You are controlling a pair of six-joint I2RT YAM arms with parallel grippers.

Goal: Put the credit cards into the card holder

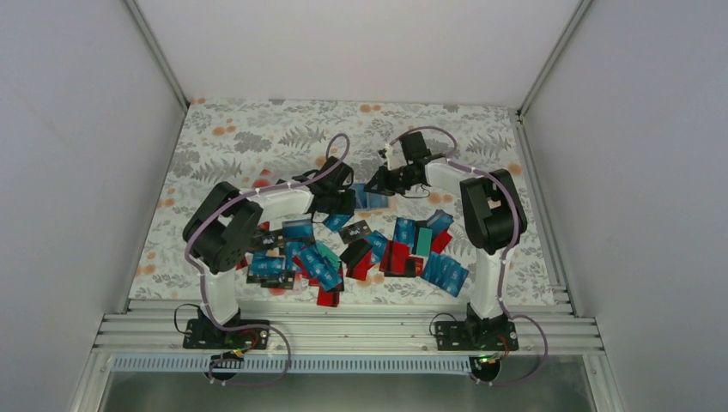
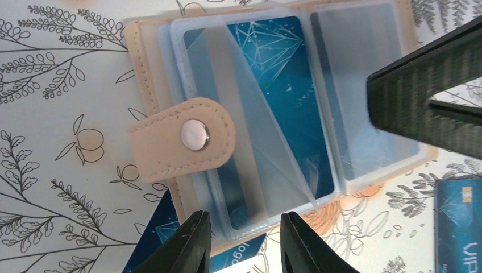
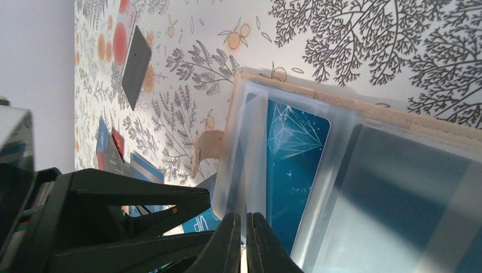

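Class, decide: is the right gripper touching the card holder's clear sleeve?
Not touching. In the right wrist view, the right gripper has its jaws nearly shut above a clear sleeve of the card holder.

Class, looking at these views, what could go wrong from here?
1. The right gripper, jaws nearly shut above a clear sleeve, could snag it and drag or lift the card holder.
2. The blue card already in a sleeve could slide out.
3. The left gripper sits close; the two might collide.

Matt leatherette card holder (image 2: 159, 142) has frosted plastic sleeves (image 2: 352, 51) and a shiny metal snap (image 2: 195, 135).
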